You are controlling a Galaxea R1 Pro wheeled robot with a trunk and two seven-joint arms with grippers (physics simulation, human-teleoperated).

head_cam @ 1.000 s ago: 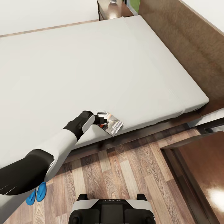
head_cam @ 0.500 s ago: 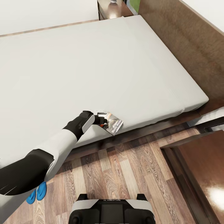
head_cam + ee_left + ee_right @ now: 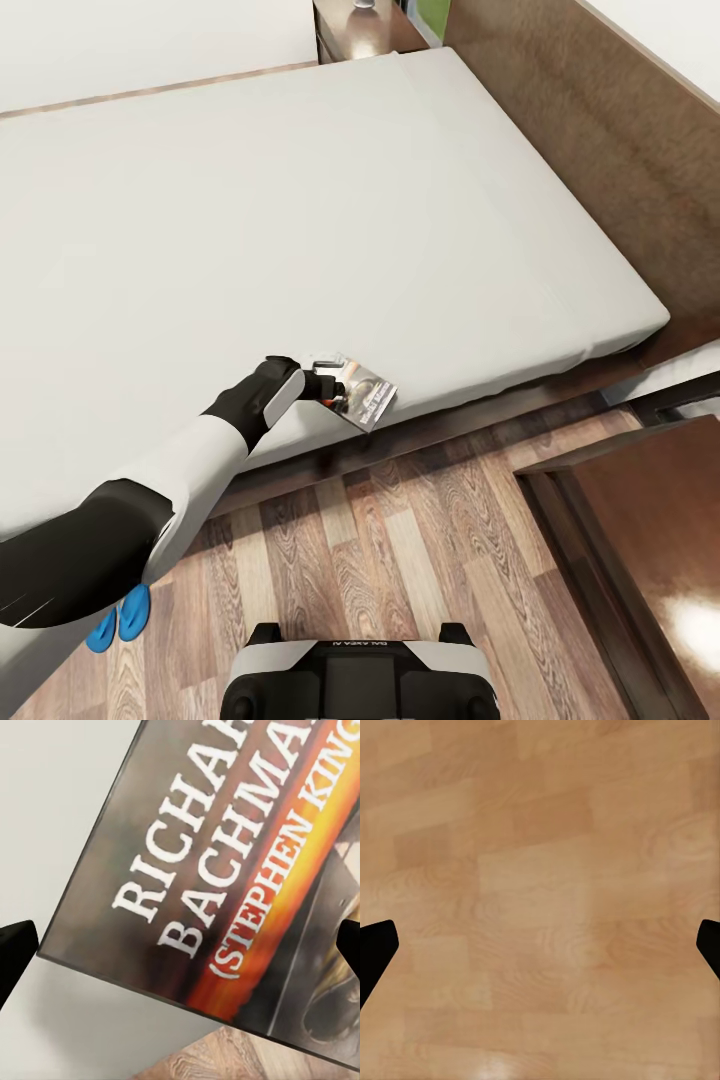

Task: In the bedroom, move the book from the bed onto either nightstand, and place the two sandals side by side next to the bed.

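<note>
Grey mattress (image 3: 300,200) edge: left hand (image 3: 332,388) at dark, orange-banded, white-lettered book (image 3: 365,397); grip unclear.

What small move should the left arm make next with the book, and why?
Probably close the fingers on the book. It lies at the mattress edge of the bed, and the left gripper is at it with fingertips spread wide either side of the cover.

A home bedroom: a large bed (image 3: 560,290) with a plain pale-grey mattress and dark wooden frame dominates the scene, a dark nightstand (image 3: 362,38) at its far corner, wood-plank floor (image 3: 400,560) nearside, and blue sandals (image 3: 118,618) lying at the near left.
</note>
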